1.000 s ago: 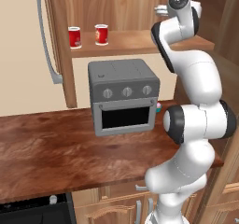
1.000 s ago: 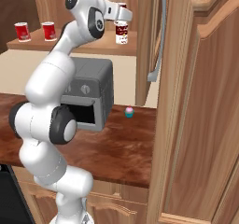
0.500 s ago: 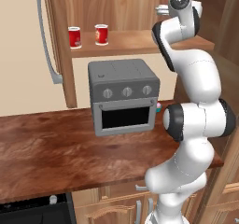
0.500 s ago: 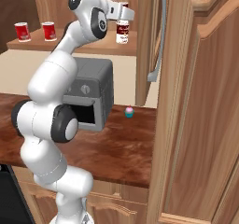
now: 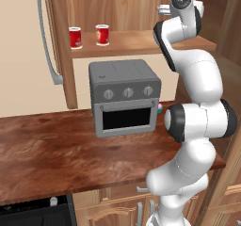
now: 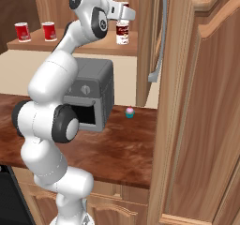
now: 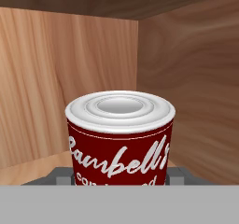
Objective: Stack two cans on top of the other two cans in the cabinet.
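Red-and-white soup can sits clamped in the hand, raised inside the cabinet.

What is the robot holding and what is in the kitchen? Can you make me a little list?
tool: shut on the can
can: dark red above, white below, held upright inside the cabinet
cabinet: brown wood, door open
two red cans: side by side on the shelf, apart from the held can
toaster oven: grey, on the counter under the shelf
counter: dark brown wood
small pink and teal thing: on the counter beside the oven
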